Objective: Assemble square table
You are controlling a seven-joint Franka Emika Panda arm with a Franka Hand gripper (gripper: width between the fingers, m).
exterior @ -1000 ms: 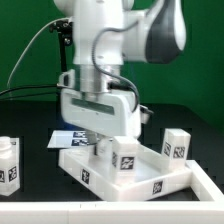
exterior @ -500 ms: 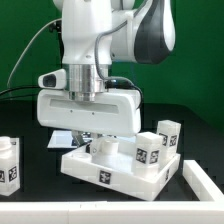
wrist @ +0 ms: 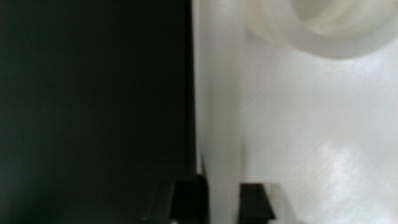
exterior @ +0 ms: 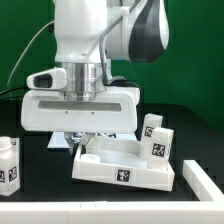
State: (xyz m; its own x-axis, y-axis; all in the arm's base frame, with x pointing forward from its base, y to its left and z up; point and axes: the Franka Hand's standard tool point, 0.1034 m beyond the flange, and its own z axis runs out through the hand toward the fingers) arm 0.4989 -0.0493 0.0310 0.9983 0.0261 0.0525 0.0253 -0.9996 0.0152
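Two-finger gripper [wrist: 222, 197] pinched narrow on the raised rim of the white plastic square slab [exterior: 100, 170].

The slab lies on the black table [exterior: 35, 165], below the arm's hand and towards the exterior view's right. Two short white blocky legs [exterior: 160, 150] with black-and-white tags stand at its right side; whether they sit in sockets I cannot tell. A third tagged leg [exterior: 8, 165] stands well apart at the left edge.

Green backdrop [exterior: 200, 70], black tabletop [exterior: 200, 130].
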